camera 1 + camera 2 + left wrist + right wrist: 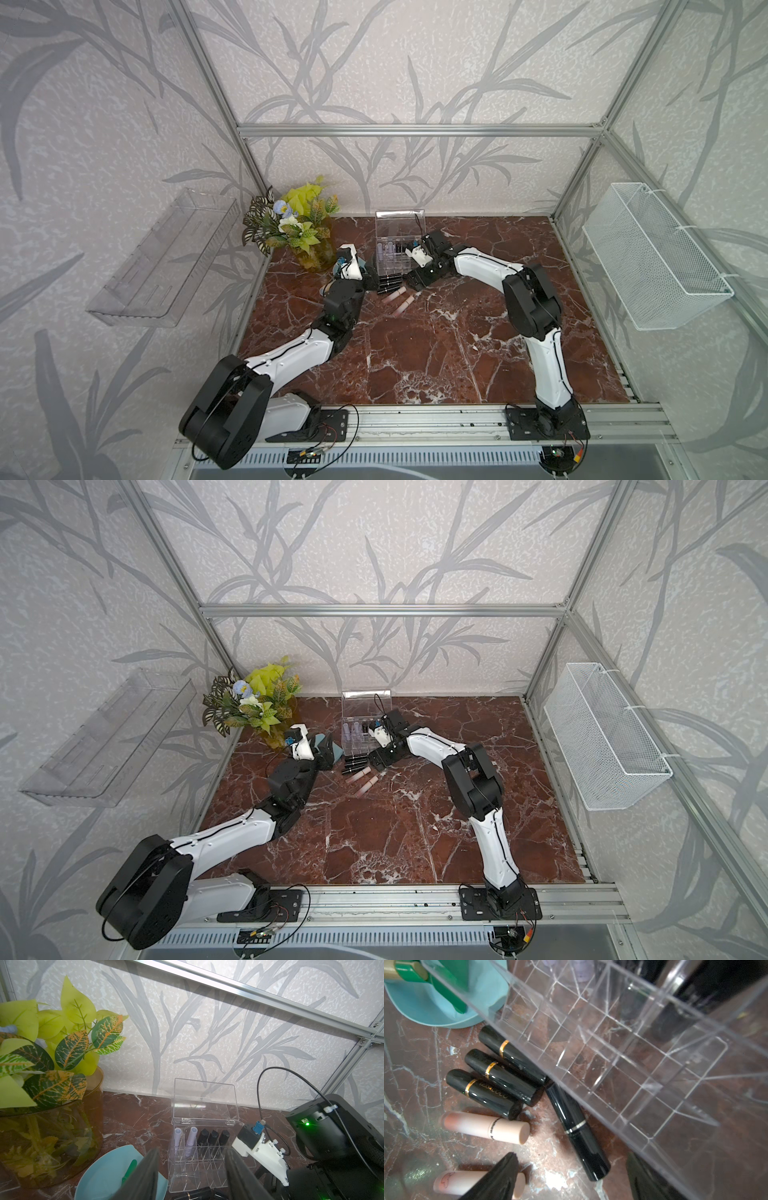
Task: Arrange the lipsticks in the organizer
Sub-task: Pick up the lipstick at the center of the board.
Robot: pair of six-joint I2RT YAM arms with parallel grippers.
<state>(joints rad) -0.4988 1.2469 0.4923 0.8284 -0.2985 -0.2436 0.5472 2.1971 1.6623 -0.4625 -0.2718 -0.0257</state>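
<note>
In a top view, your organizer (392, 262) stood at the 12 o'clock edge of the marble table (415, 353), its lid (401, 224) raised. Loose lipsticks (390, 283) lay just at its 6 o'clock side. Your left gripper (372, 279) sat at the organizer's 8 o'clock corner, and your right gripper (413, 284) reached in from 4 o'clock. A potted plant (299, 224) filled the 10 o'clock corner.

From your left wrist camera, the left gripper's jaws stood partly apart, with nothing seen gripped between them. Two lavender tubes (191, 1138) and three black lipsticks (213, 1137) stood upright in the organizer's row nearest the hinge. A teal plate (99, 1172) carrying a green rake (129, 1167) lay just beside the box.

From your right wrist camera, the right gripper's jaws gaped wide and held nothing. A silver-banded black lipstick (577, 1132) lay on the marble between them, along the organizer's wall. Three gold-banded black lipsticks (502, 1078) lay side by side near it, with two pink tubes (485, 1126) beyond them.
</note>
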